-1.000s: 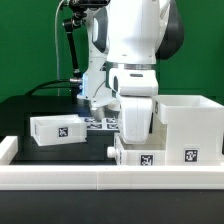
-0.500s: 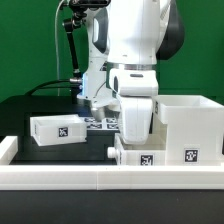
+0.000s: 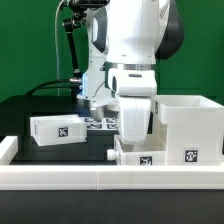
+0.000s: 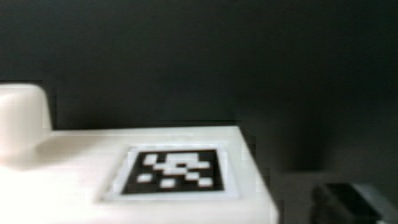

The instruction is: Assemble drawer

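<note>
Casing (image 3: 190, 125), tray at the exterior view's left (image 3: 58, 129) and front tray (image 3: 130, 155): smooth white plastic, low sheen. Tags (image 4: 175, 170): flat black-and-white print, matt. Rail (image 3: 100, 178): smooth white plastic. Arm shell (image 3: 135, 40): glossy white plastic. Table (image 3: 40, 108): black, matt

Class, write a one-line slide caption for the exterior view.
Robot arm above the front tray beside the tall casing; second tray apart at the exterior view's left.

Low rail (image 3: 60, 178) and tall casing (image 3: 192, 122) as barriers
</note>
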`<state>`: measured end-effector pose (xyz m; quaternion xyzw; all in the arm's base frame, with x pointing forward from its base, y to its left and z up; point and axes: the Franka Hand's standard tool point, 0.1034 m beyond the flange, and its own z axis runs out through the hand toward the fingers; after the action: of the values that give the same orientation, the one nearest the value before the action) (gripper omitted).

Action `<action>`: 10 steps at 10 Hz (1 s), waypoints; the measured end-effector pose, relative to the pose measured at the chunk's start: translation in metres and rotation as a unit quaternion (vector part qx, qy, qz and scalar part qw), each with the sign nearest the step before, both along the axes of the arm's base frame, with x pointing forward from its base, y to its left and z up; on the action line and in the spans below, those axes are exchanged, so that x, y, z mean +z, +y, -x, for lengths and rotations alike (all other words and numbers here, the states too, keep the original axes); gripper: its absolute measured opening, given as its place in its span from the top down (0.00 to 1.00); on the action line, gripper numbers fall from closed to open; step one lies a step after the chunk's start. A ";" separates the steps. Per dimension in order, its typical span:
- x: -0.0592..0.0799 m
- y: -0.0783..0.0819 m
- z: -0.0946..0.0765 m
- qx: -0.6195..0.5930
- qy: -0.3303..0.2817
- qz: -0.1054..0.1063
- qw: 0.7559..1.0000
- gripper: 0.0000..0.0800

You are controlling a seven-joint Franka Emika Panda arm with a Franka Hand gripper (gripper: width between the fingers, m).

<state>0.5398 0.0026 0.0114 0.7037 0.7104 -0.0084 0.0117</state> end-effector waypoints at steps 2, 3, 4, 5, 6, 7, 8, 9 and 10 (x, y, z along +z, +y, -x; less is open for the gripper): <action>0.002 0.001 -0.001 -0.002 -0.002 0.000 1.000 0.20; 0.006 0.002 -0.003 -0.007 -0.005 0.000 1.000 0.20; 0.017 0.004 -0.005 -0.012 -0.004 0.002 1.000 0.19; 0.028 0.003 -0.006 -0.011 0.002 0.006 1.000 0.19; 0.038 0.000 -0.010 -0.013 0.006 0.010 1.000 0.19; 0.046 -0.006 -0.014 -0.014 0.006 0.012 1.000 0.19; 0.052 -0.014 -0.019 -0.015 0.007 0.014 1.000 0.19; 0.055 -0.024 -0.024 -0.006 0.004 0.015 1.000 0.19; 0.054 -0.037 -0.032 -0.001 0.002 0.015 1.000 0.19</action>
<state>0.5716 -0.0340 0.0656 0.7037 0.7099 -0.0208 0.0208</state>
